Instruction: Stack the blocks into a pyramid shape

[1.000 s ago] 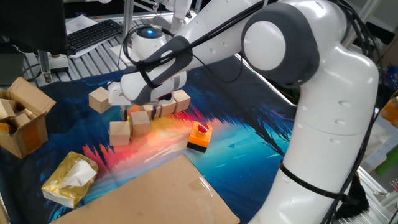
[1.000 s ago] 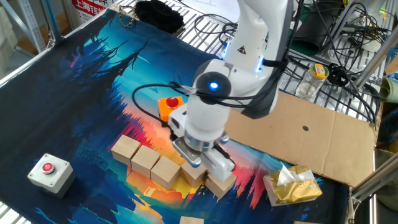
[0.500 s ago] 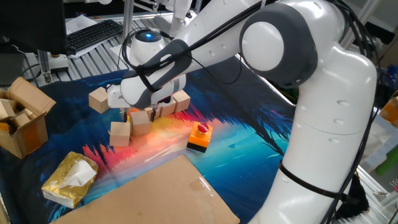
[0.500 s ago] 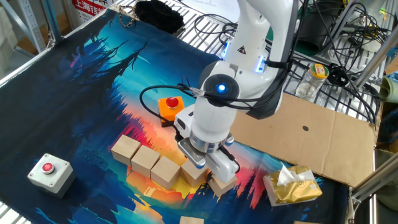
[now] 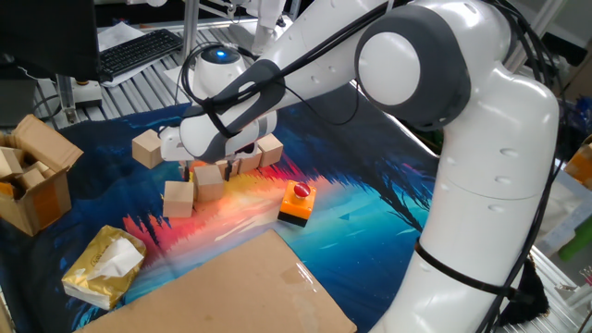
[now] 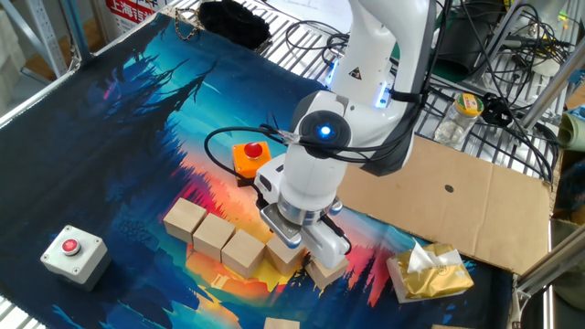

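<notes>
Six tan wooden blocks lie on the printed mat. Several form a diagonal row [image 6: 213,233], also seen in one fixed view [image 5: 268,148]. One block [image 5: 178,198] sits at the row's near end, a little off line, and shows in the other fixed view [image 6: 326,268]. One block [image 5: 148,148] lies apart and shows at the other fixed view's bottom edge [image 6: 281,323]. My gripper [image 6: 306,242] is low over the row's end, at the block [image 5: 209,178] beside the offset one. The fingertips show below the wrist, spread fully open.
An orange-and-black box with a red button [image 5: 297,203] stands just beyond the row. A grey button box [image 6: 70,252], a yellow tissue pack [image 5: 104,266], a flat cardboard sheet [image 6: 457,206] and an open cardboard box [image 5: 32,176] surround the work area.
The gripper shifted slightly along the row toward the offset end block between one second and half a second ago, then held still. The blocks have not moved.
</notes>
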Controlling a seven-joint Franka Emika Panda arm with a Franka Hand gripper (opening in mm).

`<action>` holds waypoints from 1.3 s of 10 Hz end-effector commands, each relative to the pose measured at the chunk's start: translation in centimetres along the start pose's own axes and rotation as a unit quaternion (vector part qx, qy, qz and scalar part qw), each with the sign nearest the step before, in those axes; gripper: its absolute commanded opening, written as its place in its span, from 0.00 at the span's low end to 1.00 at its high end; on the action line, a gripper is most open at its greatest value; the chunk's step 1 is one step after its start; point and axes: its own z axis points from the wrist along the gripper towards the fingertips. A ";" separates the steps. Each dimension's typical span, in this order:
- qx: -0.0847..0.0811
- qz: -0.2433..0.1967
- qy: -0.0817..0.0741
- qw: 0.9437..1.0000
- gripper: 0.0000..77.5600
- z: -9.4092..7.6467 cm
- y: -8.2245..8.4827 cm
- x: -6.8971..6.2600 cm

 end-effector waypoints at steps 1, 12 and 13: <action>-0.001 0.004 -0.001 1.000 1.00 0.0 0.0 -0.3; -0.002 -0.002 -0.007 1.000 1.00 0.3 -0.3 -0.6; -0.002 0.000 -0.007 1.000 1.00 0.3 -0.3 -0.6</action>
